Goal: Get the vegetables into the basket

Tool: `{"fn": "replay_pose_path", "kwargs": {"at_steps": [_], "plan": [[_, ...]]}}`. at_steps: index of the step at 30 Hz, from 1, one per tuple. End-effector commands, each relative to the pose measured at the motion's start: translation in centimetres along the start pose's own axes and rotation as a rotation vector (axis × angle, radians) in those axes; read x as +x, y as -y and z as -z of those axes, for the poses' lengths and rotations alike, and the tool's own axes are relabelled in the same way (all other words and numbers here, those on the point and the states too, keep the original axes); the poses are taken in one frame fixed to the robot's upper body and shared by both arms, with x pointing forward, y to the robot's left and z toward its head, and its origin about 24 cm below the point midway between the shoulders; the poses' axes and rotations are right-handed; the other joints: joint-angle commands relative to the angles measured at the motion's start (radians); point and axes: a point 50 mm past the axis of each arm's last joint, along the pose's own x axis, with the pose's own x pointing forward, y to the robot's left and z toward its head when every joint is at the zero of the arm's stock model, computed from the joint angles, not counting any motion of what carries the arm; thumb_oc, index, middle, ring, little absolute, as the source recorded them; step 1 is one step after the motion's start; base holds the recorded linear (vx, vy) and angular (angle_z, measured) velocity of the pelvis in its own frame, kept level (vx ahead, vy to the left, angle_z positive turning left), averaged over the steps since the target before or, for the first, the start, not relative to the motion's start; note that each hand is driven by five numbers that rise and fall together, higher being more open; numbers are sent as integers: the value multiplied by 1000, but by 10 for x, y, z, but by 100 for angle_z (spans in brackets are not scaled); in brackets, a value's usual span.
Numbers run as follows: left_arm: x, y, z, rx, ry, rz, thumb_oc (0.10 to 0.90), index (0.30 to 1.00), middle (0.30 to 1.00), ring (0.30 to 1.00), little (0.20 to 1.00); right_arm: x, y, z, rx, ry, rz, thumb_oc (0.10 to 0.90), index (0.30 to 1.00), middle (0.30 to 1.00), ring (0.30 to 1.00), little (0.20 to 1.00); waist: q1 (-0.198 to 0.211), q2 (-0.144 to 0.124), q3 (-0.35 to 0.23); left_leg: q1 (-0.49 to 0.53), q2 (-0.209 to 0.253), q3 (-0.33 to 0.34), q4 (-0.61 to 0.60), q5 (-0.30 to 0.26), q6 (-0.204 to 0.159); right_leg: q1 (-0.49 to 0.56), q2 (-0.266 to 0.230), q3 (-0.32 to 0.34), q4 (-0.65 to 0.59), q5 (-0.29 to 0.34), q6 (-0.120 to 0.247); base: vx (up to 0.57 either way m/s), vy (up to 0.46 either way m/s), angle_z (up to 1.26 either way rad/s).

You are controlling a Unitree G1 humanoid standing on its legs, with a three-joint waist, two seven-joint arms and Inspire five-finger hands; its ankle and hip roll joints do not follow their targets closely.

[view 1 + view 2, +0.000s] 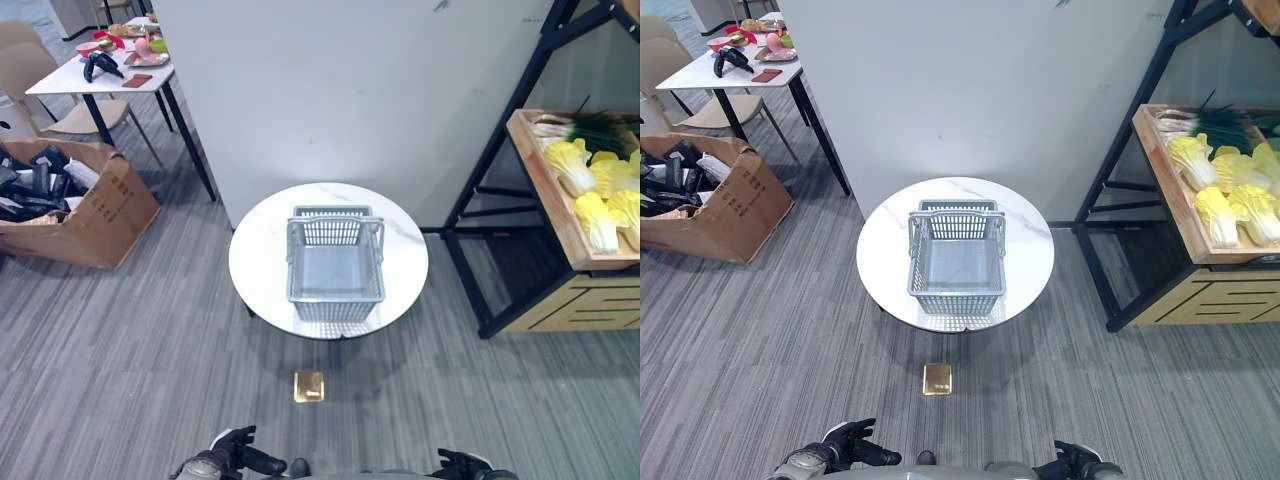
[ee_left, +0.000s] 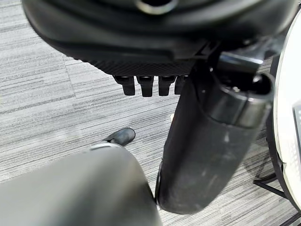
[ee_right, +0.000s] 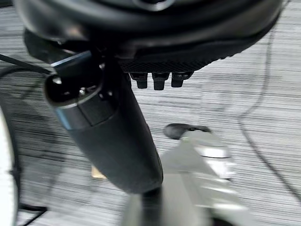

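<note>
A grey plastic mesh basket (image 1: 336,298) with nothing in it stands on a round white table (image 1: 262,262) straight ahead, its handle resting on the far rim. Pale yellow cabbages (image 1: 598,190) and dark green leeks (image 1: 598,135) lie in a slanted wooden tray (image 1: 543,185) on a black rack at the right. My left hand (image 1: 236,449) hangs low at the near left, fingers (image 2: 146,84) straight, thumb (image 2: 207,146) out, holding nothing. My right hand (image 1: 460,463) hangs low at the near right, fingers (image 3: 160,80) relaxed and nothing in it.
The rack's black frame (image 1: 488,170) stands right of the table. A white partition wall (image 1: 350,90) rises behind it. A cardboard box (image 1: 95,215) of dark items and a white desk (image 1: 100,75) sit at the far left. A small gold plate (image 1: 309,386) lies on the carpet.
</note>
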Motion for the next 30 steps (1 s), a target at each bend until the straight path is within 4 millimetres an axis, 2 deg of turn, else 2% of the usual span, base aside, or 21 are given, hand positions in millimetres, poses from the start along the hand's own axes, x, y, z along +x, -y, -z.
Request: {"fn": "replay_pose_path", "kwargs": {"at_steps": [1,2,3,4,5,6,7,8,9,10,11,12,14,18,19,20,24,28,30], "plan": [[-5,-19,13,6,-36,-44,900,1000,1000,1000,1000,-10,24,-96,28,343,40,900,1000,1000,1000,1000,16,-15,-29,38,-3,22,11,-119,-14,-39,-17,48,16,54,69,31,73,-38],[-6,-21,14,0,-30,-46,900,1000,1000,1000,1000,-19,32,-120,-1,433,56,900,1000,1000,1000,1000,17,-18,-28,40,-2,29,15,-122,-13,-41,-18,54,17,60,72,27,75,-46],[-7,-22,15,-5,-29,-45,900,1000,1000,1000,1000,-25,37,-131,-23,474,71,900,1000,1000,1000,1000,18,-19,-27,40,-2,32,17,-123,-12,-42,-17,58,17,62,74,27,78,-29],[-8,-23,18,-12,-33,-45,900,1000,1000,1000,1000,-36,44,-154,-60,558,82,900,1000,1000,1000,1000,20,-22,-26,41,-2,36,19,-125,-10,-44,-17,64,17,65,77,16,50,-18],[-8,-23,18,-12,-33,-44,900,1000,1000,1000,1000,-36,44,-154,-60,558,82,900,1000,1000,1000,1000,20,-22,-26,41,-2,37,20,-126,-10,-44,-17,64,17,65,77,31,68,-19],[-8,-20,19,-14,-29,-32,900,1000,1000,1000,1000,-52,54,-181,-81,656,113,900,1000,1000,1000,1000,26,-26,-26,42,-1,44,17,-126,-8,-46,-17,68,16,70,81,62,54,-15],[-8,-58,-23,-5,1,-119,900,1000,1000,1000,1000,-57,42,-206,-126,699,77,900,1000,1000,1000,1000,9,-25,-34,52,0,62,2,-122,-12,-50,-12,81,18,84,86,68,72,-16],[-6,-45,-15,-27,4,-97,900,1000,1000,1000,1000,-62,30,-218,-129,766,44,900,1000,1000,1000,1000,6,-29,-36,52,3,70,2,-126,-11,-54,-10,86,19,80,85,44,44,-9],[-4,-30,-5,-42,-2,-70,900,1000,1000,1000,1000,-74,28,-232,-137,840,41,900,1000,1000,1000,1000,12,-35,-37,51,5,72,2,-128,-10,-59,-8,90,18,78,86,13,32,-24],[-4,-22,5,-53,-19,-58,900,1000,1000,1000,1000,-84,36,-241,-103,886,55,900,1000,1000,1000,1000,20,-41,-41,49,6,71,2,-130,-9,-61,-8,89,17,80,87,6,15,-41],[-4,-21,5,-53,-19,-58,900,1000,1000,1000,1000,-84,36,-241,-103,886,55,900,1000,1000,1000,1000,20,-41,-41,49,6,71,2,-130,-9,-62,-8,89,17,80,87,31,20,-47],[-5,-13,17,-53,-51,-44,900,1000,1000,1000,1000,-107,31,-270,-112,1020,50,900,1000,1000,1000,1000,33,-51,-45,52,8,70,2,-132,-7,-61,-5,91,13,86,88,35,15,-26],[-6,-11,26,-47,-92,-43,900,1000,1000,1000,1000,-119,17,-288,-102,1092,-9,900,1000,1000,1000,1000,42,-60,-47,59,9,72,2,-135,-6,-53,-3,96,5,89,86,47,22,2],[-6,-14,27,-54,-112,-60,900,1000,1000,1000,1000,-140,-16,-322,-158,1181,-120,900,1000,1000,1000,1000,58,-80,-51,65,10,76,2,-136,-6,-44,-2,98,-10,92,86,43,17,-2],[-6,-14,28,-61,-116,-61,900,1000,1000,1000,1000,-150,-32,-336,-192,1212,-160,900,1000,1000,1000,1000,67,-92,-53,65,11,75,2,-137,-7,-38,-2,95,-19,94,85,40,11,-3],[-6,-14,28,-61,-115,-61,900,1000,1000,1000,1000,-150,-33,-336,-192,1213,-160,900,1000,1000,1000,1000,66,-92,-52,66,11,75,2,-137,-7,-37,-3,95,-20,94,85,40,11,-2],[-6,-13,26,-76,-113,-72,900,1000,1000,1000,1000,-170,-60,-358,-242,1289,-193,900,1000,1000,1000,1000,82,-107,-50,56,12,69,2,-138,-7,-32,-7,83,-40,99,84,24,18,5],[-7,-17,30,-86,-129,-88,900,1000,1000,1000,1000,-194,-63,-384,-320,1333,-127,900,1000,1000,1000,1000,111,-129,-39,24,13,49,2,-130,-7,-43,-12,60,-58,110,83,22,3,9],[-8,-18,32,-84,-136,-90,900,1000,1000,1000,1000,-198,-61,-390,-330,1333,-104,900,1000,1000,1000,1000,121,-135,-34,13,14,42,2,-127,-8,-46,-13,52,-62,112,83,-4,-17,18]]}}
